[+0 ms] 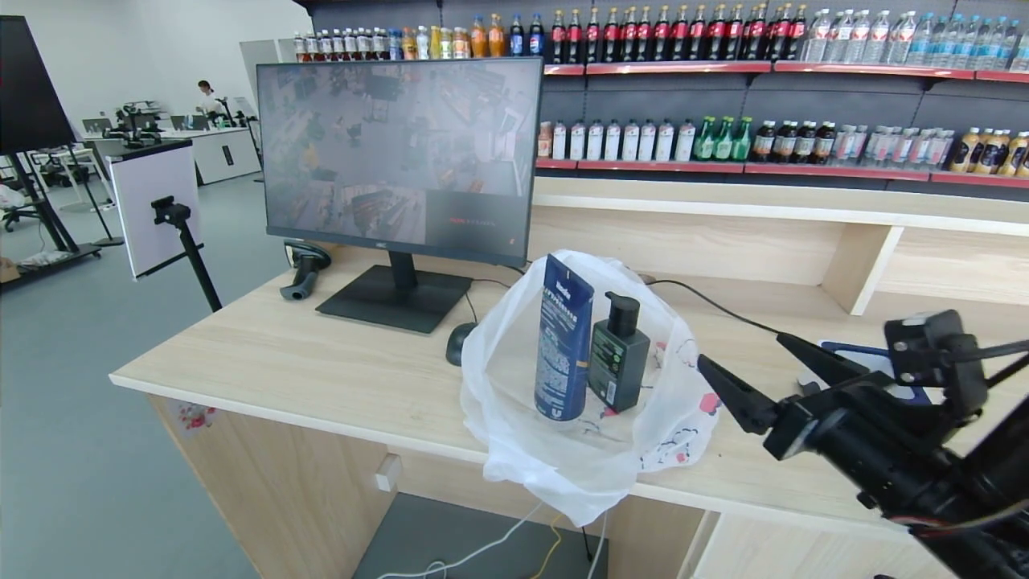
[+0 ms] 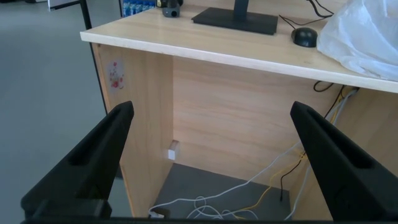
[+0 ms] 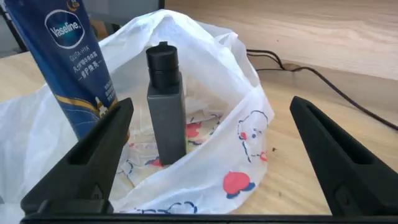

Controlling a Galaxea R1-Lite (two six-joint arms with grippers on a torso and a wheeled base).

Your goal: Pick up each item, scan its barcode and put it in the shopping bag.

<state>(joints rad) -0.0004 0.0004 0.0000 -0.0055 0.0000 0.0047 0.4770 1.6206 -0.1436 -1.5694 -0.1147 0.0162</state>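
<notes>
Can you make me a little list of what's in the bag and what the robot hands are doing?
bag: white shopping bag, open, on wooden counter
inside bag: blue tube and dark pump bottle, both upright, side by side
right gripper: open, empty, beside the bag
left gripper: open, empty, facing the counter's front
also on counter: monitor, mouse, barcode scanner

I log: shopping bag (image 1: 683,426), thin crinkled plastic; blue tube (image 1: 563,346), glossy; pump bottle (image 1: 619,366), matt; counter (image 1: 321,362), smooth pale wood.
</notes>
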